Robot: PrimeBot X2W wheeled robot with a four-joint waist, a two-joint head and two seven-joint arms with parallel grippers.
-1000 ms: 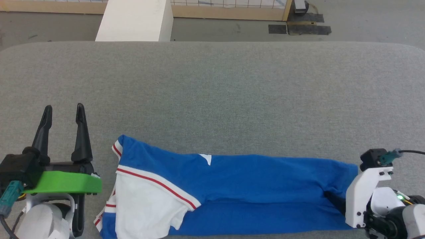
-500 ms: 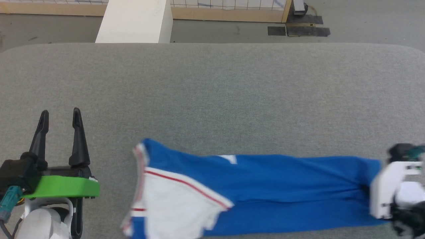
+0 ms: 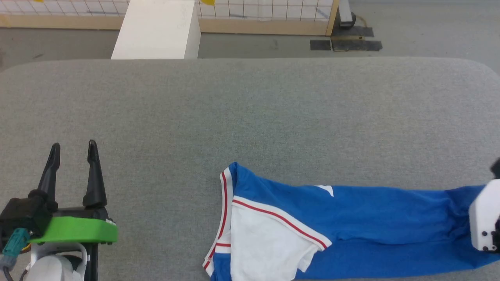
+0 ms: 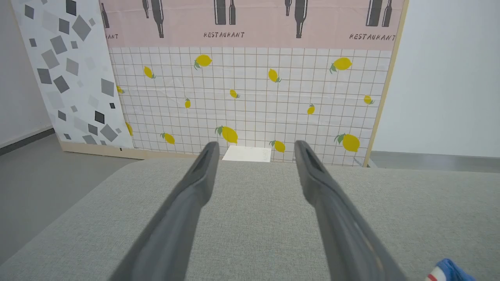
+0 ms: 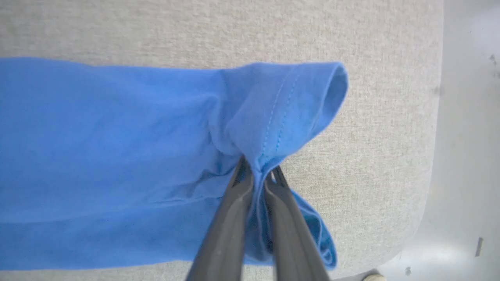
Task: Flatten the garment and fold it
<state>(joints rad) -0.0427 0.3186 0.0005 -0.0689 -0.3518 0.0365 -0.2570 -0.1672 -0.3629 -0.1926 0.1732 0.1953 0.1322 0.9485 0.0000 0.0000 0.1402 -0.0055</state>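
Surface: grey fabric-covered table (image 3: 250, 109) with rounded corners; a lemon-print grid panel (image 4: 250, 97) and a white block (image 3: 156, 29) stand behind it.
Garment: the garment (image 3: 371, 218) lies along the table's near edge as a long narrow band, apparently doubled lengthwise. Its white sleeve (image 3: 265, 249) end is toward the table's middle; its hem end is at the robot's right, near the corner.
Right gripper: the right gripper (image 5: 258, 168) is pinched tight on the blue hem (image 5: 281, 105). Cloth is bunched between the fingers and flares into a loop beyond them. Holding the very end probably serves to draw the band taut and straight.
Left gripper: the left gripper (image 3: 73, 145) has its fingers spread with nothing between them. It is over bare table, well apart from the sleeve end, and looks parked so that end can drag free.
Creases: soft folds radiate from the pinch; not flat yet.
Step (judged): straightening; crosswise folds not yet made.
Risk: the hem end is near the table corner and could slip over.
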